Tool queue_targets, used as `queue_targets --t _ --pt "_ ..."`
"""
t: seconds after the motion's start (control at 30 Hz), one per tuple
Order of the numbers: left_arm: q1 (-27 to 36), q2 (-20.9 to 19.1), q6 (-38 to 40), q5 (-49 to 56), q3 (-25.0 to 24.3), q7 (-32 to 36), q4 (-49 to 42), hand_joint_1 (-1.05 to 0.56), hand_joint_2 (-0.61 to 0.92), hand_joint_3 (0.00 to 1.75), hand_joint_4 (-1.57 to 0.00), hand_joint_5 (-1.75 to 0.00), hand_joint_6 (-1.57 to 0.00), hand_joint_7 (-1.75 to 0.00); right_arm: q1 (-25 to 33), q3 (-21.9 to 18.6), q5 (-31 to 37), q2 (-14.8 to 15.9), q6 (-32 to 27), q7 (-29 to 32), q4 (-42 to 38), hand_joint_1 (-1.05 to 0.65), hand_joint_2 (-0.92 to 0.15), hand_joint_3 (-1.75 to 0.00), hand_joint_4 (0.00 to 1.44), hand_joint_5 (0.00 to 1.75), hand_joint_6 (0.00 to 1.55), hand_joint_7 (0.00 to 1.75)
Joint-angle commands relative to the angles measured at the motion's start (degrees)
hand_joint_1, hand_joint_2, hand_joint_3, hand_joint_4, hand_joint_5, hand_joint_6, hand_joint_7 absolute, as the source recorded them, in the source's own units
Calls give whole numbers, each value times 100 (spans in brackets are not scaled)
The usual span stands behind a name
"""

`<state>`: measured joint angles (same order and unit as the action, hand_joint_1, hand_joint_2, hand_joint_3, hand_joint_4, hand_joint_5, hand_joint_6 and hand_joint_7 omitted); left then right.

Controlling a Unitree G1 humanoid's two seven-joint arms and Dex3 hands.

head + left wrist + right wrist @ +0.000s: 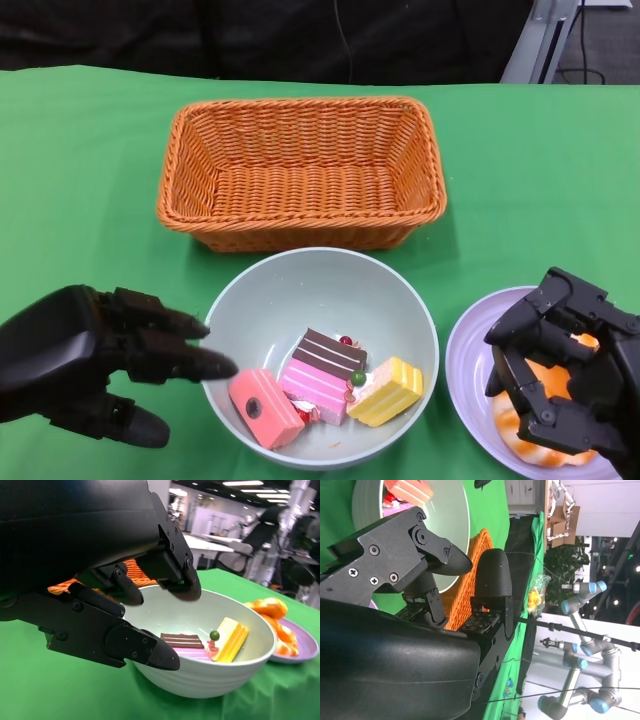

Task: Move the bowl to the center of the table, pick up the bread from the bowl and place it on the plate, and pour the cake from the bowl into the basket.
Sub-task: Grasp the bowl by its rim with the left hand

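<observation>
The bowl [322, 290] sits on the green table [90, 180], right in front of me, near the middle. It is pale grey-green. Inside it lie cake pieces: a pink one [265, 407] by the near left wall, a pink one with a brown top [322, 375] in the middle, and a yellow one [386, 390] on the right. A small green ball [357, 378] sits between the brown-topped piece and the yellow piece.

The bread [545, 420] is on the purple plate [465, 355], just right of the bowl. It is orange and white. My right hand [565, 365] is over the bread, with my fingers well above it. They are neither squeezing the bread nor touching it.

My left hand [95, 360] is at the left of the bowl. My fingers [190, 362] are spread apart and reach toward the bowl's rim. In the left wrist view, one finger is outside the wall and others are above the rim. They hold nothing.

Behind the bowl is the orange basket [300, 175]. Its near wall is just beside the bowl's far rim.
</observation>
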<state>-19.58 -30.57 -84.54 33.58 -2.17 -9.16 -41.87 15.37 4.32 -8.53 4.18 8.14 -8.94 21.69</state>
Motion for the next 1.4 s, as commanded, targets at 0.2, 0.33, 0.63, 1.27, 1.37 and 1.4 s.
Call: queue_targets --t 0.2,0.33,0.63,1.27,1.37,1.4 --pt "-231 -134 -301 948 -70 711 -76 -55 80 1 -100 -4 -98 -3 44 14 110 -88 -17 94 94 -9 -60 -96 67 162 63 134" --pt "-308 -176 -334 1358 12 980 37 -55 82 1 -104 -4 -100 -3 64 46 103 -126 1 114 97 -8 -60 -96 68 162 64 133" --pt "-395 -252 -141 1952 390 1536 271 -58 89 2 -106 -2 -102 -2 77 60 194 -158 60 108 30 -9 -59 -97 69 160 65 131" --pt "-926 -573 832 2760 2030 2563 415 -57 92 7 -107 -2 -99 0 106 133 307 -245 119 134 -16 -6 -58 -102 68 160 64 132" --pt "-1088 -566 914 2622 2306 2432 373 -58 92 9 -111 -4 -100 -1 124 159 300 -266 71 155 13 -5 -58 -103 68 160 64 132" --pt "-1151 -554 924 2599 2392 2424 335 -57 92 9 -112 -4 -100 -1 128 171 310 -276 70 165 18 -5 -58 -103 68 160 64 132"
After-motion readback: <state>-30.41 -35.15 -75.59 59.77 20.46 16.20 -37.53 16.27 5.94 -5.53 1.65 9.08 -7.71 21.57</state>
